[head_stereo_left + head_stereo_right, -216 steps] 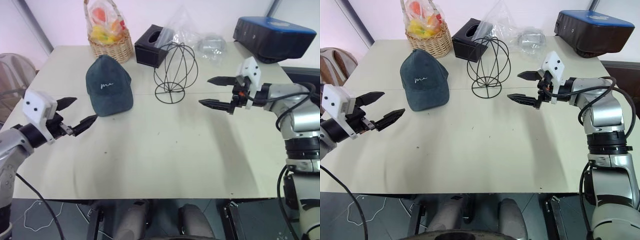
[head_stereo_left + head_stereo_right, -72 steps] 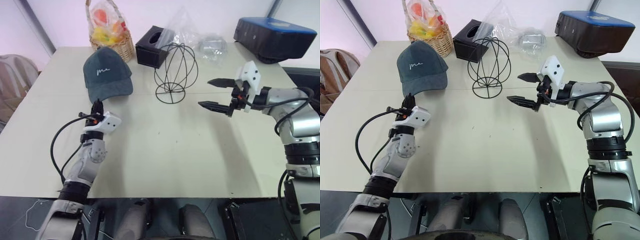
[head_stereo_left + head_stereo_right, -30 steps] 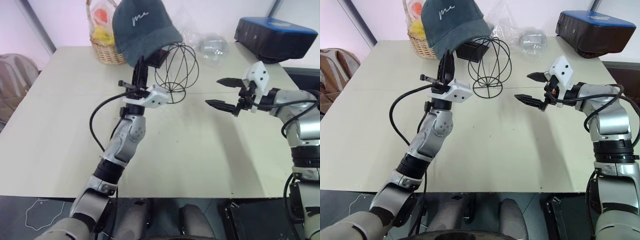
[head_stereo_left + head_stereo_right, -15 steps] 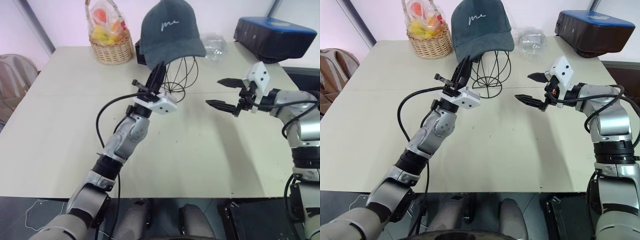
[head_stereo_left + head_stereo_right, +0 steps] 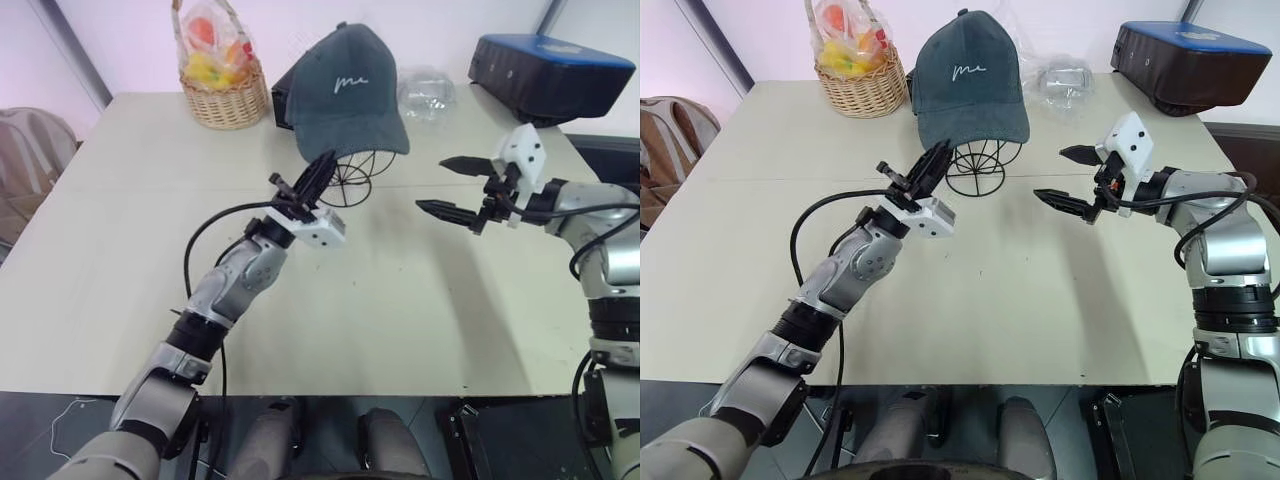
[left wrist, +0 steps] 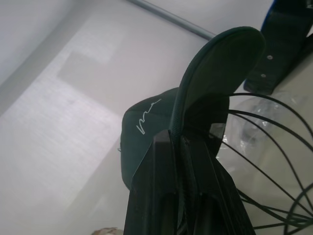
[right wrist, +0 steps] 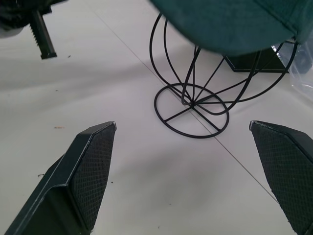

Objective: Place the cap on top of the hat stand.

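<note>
Left eye view: left end effector clamped on cap brim, right end effector wide.

Near half of the worktop is bare, giving open passage to either claw. The hat stand, covered by the cap, blocks the centre rear. Behind it stand a fruit basket, a black tissue box and a crumpled plastic bag; a blue case closes the far right corner.

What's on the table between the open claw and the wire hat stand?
Nothing. From the right claw to the hat stand, the right eye view shows bare table.
</note>
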